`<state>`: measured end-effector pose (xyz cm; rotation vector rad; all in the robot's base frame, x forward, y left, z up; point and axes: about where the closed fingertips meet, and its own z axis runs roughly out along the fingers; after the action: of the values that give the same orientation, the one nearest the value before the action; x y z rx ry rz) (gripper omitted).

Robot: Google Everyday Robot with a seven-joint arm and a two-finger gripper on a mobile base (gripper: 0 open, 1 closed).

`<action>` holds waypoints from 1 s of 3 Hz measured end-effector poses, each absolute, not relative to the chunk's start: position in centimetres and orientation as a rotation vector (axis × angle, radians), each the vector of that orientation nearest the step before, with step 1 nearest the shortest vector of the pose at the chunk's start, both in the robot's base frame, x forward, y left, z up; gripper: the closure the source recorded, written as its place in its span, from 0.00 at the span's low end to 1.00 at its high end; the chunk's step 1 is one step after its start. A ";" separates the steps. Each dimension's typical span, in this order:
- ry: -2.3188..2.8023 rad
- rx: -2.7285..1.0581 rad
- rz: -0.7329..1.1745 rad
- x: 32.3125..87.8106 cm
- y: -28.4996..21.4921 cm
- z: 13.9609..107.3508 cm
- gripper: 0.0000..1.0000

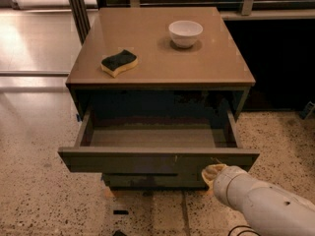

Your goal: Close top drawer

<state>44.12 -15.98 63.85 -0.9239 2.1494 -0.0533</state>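
The top drawer [147,161] of the brown cabinet [211,68] stands pulled out toward me, its flat grey inner floor [152,137] showing and empty. My gripper [213,174], at the end of the white arm [256,200], is low at the drawer's right end. It sits against the lower edge of the plain drawer front.
A yellow and dark green sponge [119,62] and a white bowl [185,33] sit on the cabinet top. A narrower lower drawer front [147,180] shows under the top drawer. Speckled floor lies on both sides, with dark railings behind.
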 end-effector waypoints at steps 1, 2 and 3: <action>2.150 -0.924 -0.053 44.1 -16.0 63.9 1.00; 2.164 -0.900 -0.031 44.9 -16.2 63.3 1.00; 2.178 -0.883 0.018 47.2 -15.9 62.2 1.00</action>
<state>47.22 -15.89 62.24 -0.8832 2.1780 0.0180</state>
